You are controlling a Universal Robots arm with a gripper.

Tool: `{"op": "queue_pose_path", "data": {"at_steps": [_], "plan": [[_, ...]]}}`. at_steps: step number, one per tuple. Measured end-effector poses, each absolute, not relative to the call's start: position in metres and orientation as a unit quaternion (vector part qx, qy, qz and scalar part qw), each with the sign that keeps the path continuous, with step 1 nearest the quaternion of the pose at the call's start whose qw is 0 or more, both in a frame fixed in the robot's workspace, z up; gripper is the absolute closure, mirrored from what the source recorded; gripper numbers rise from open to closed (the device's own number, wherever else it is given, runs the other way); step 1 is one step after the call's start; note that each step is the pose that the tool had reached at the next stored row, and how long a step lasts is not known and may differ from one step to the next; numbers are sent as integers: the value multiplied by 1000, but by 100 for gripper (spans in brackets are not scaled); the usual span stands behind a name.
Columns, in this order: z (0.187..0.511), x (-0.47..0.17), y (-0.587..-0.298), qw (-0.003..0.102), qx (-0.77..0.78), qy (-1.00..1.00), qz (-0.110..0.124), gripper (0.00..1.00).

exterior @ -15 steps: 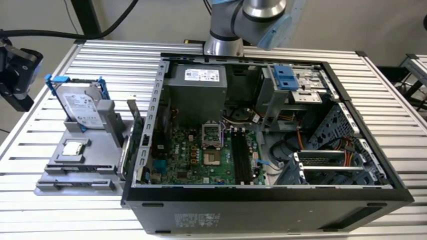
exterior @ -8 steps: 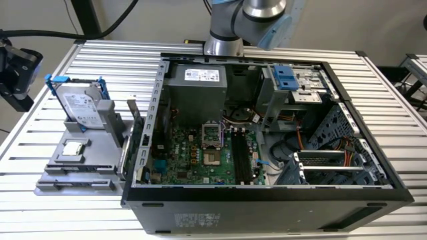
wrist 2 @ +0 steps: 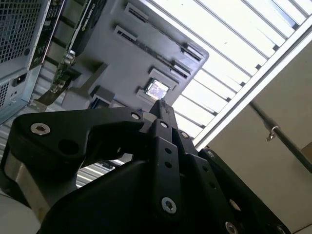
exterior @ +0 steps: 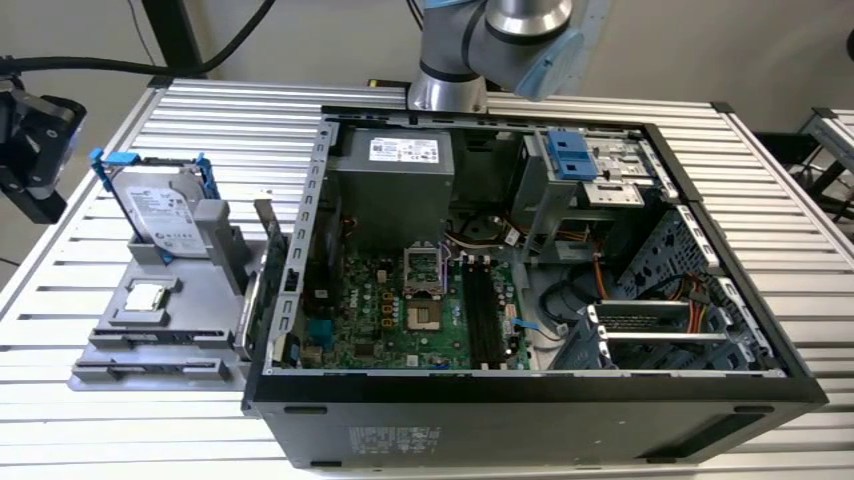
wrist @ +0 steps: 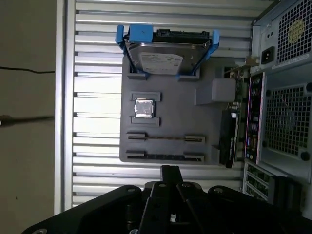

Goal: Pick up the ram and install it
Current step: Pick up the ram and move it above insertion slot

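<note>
The ram [wrist: 165, 157] is a long dark strip standing on edge in a holder of the grey tray [wrist: 170, 97], with a second thin strip [wrist: 165, 138] in the holder beside it. In the exterior view the tray [exterior: 200, 262] lies on the exterior view's left of the open computer case, and its two strip holders [exterior: 150, 340] run along its near edge. My gripper [wrist: 169, 171] hangs off the tray's edge, high above the table and well away from the ram. Its black fingers [wrist 2: 161, 108] are pressed together with nothing between them. The gripper [exterior: 38, 190] sits at the exterior view's far left.
A hard drive with blue clips [exterior: 160, 205] stands at the tray's far end, and a small square silver chip [exterior: 147, 297] lies behind the strips. The open case [exterior: 534, 390] holds the motherboard with black slots [exterior: 483, 310]. Everything rests on a slatted metal table [exterior: 80, 420].
</note>
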State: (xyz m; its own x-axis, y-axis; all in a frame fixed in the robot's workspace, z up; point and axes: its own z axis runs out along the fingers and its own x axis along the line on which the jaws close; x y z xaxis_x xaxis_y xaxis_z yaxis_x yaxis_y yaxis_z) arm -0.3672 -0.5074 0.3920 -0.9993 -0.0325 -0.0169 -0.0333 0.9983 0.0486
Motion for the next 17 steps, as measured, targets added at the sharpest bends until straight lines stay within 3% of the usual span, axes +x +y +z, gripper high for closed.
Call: {"op": "queue_pose_path", "data": {"at_steps": [17], "plan": [[392, -367, -507, 5, -159, 987, 25, 100]]}}
